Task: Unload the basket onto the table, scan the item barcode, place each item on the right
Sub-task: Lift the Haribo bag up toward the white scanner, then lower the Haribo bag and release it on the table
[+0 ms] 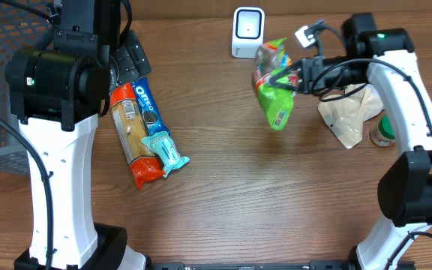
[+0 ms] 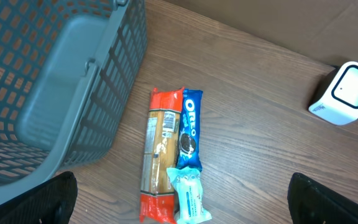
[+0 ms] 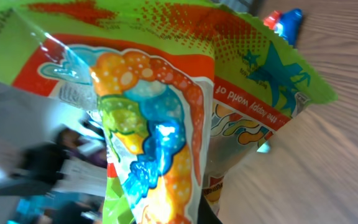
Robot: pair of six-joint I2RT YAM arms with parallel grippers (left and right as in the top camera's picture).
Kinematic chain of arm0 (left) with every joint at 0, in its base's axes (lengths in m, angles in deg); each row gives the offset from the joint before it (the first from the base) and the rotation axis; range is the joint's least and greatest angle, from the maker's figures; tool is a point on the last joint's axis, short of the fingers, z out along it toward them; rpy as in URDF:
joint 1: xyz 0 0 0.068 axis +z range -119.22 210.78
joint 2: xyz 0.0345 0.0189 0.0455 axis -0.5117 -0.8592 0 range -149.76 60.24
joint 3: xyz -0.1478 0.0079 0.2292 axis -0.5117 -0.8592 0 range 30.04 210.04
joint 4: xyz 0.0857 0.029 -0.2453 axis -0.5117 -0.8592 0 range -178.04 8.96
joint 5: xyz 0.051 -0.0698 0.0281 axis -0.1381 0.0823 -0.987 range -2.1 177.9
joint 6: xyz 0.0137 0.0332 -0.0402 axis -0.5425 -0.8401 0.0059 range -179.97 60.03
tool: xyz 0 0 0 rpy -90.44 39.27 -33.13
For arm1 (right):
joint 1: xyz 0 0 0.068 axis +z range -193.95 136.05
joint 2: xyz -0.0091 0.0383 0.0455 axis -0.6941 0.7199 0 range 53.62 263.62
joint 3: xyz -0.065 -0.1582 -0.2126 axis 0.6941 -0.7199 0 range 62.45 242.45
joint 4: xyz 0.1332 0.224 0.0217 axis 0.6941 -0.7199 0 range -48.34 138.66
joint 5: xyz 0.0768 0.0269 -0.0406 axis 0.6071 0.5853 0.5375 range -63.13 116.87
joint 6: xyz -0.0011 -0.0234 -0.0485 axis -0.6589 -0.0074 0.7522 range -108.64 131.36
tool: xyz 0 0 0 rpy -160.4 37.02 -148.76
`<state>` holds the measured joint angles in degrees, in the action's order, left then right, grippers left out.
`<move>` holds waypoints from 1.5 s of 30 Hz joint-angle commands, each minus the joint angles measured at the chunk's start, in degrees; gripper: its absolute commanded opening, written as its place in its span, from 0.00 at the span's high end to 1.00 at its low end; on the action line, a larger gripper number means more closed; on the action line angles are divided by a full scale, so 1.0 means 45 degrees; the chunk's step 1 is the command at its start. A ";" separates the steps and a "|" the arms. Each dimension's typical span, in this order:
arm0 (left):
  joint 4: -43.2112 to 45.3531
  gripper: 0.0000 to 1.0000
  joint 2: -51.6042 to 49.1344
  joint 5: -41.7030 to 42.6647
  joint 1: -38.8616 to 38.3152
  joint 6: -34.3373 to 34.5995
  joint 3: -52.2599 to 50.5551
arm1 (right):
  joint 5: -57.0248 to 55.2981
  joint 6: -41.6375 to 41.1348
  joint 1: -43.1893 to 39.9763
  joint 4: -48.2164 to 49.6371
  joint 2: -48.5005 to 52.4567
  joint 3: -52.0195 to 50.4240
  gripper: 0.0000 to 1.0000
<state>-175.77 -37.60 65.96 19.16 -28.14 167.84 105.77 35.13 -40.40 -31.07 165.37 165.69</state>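
My left gripper (image 2: 182, 208) hangs with its jaws spread full wide and empty; beneath the gap between them lie a cracker pack (image 2: 157, 155), an Oreo pack (image 2: 189, 127) and a pale blue packet (image 2: 188, 196), all touching. My right gripper (image 1: 291, 77) is clamped tight on the green candy bag (image 1: 274, 97), which hangs from its fingertips, the white scanner (image 1: 247, 31) just beyond
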 commanded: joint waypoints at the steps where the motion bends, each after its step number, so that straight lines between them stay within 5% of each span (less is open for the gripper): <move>1: 0.0015 0.00 -0.0092 -0.0204 -0.0005 0.0267 -0.0019 | 0.2463 -0.0335 -0.0432 -0.0262 -0.0413 0.0408 0.96; 17: 0.0010 0.00 -0.0092 -0.0204 -0.0005 0.0267 -0.0019 | 0.2293 -0.0243 -0.0282 -0.3560 -0.0413 0.0408 0.96; 30: 0.0015 0.00 -0.0092 -0.0204 -0.0005 0.0267 -0.0019 | -0.2001 0.0593 0.0165 -0.3857 -0.0413 0.0408 0.96; 38: 0.0010 0.00 -0.0092 -0.0204 -0.0005 0.0267 -0.0019 | -0.5489 0.0947 0.1307 -0.1875 -0.0389 -0.0335 0.96; 45: 0.0010 0.00 -0.0092 -0.0204 -0.0005 0.0267 -0.0019 | -0.8660 -0.2550 0.3220 0.1851 -0.0374 -0.2220 0.96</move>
<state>-175.77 -37.60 65.96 19.16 -28.11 167.84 73.61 30.74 -28.36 -24.75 165.34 157.73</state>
